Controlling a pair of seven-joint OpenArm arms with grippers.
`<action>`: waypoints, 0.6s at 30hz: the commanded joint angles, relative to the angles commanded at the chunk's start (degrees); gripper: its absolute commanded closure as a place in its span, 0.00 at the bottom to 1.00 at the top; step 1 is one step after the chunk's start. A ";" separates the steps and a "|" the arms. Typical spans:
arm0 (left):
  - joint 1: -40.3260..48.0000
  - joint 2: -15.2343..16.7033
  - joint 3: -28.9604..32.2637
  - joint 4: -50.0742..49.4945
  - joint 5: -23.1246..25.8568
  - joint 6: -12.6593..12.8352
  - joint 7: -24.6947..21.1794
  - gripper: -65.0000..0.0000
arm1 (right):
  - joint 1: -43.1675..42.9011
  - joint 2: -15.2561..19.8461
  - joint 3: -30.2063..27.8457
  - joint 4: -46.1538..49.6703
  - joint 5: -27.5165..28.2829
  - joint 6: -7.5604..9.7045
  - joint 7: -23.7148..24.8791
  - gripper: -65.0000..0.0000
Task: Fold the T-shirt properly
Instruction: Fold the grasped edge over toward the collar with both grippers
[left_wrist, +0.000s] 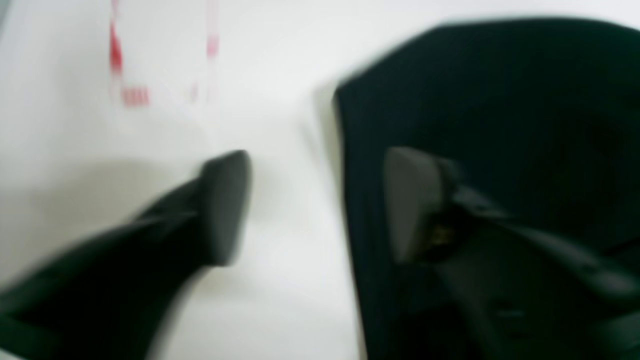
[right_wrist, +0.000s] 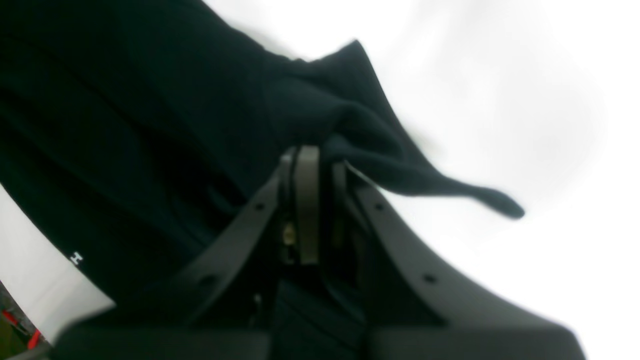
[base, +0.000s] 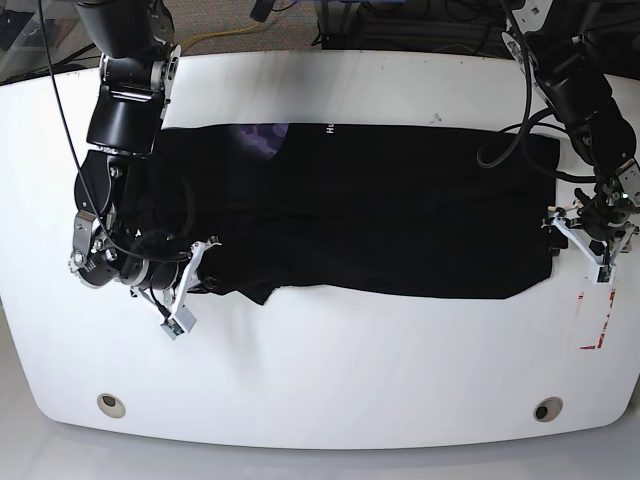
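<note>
The black T-shirt (base: 400, 210) lies spread lengthways across the white table, with a bit of purple print (base: 262, 136) and white text at its far edge. My right gripper (base: 195, 272), at the shirt's near left end, is shut on a bunched fold of the black cloth (right_wrist: 350, 115), which rises from its fingertips (right_wrist: 307, 165). My left gripper (base: 578, 245) stands open at the shirt's right edge. In the left wrist view one finger (left_wrist: 415, 200) is over the shirt (left_wrist: 500, 100) and the other finger (left_wrist: 225, 210) is over bare table, the hem running between them.
Red tape marks (base: 595, 322) lie on the table (base: 330, 380) just right of the shirt's end, also seen blurred as red marks (left_wrist: 125, 75). Two round holes (base: 112, 404) (base: 546, 409) sit near the front edge. Cables hang behind the far arm (base: 500, 140).
</note>
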 joint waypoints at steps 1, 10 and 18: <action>-1.05 0.09 0.18 -1.05 0.00 -0.09 0.00 0.22 | -0.09 -0.09 -0.09 0.00 0.00 0.00 0.00 1.00; -10.11 0.26 -1.85 -16.18 -0.09 0.00 -0.18 0.24 | -0.18 -0.09 0.00 0.00 0.00 0.00 0.09 1.00; -17.41 0.18 -4.04 -30.86 -0.09 -0.18 -0.62 0.24 | -0.18 -0.09 0.09 0.00 0.00 0.00 0.09 1.00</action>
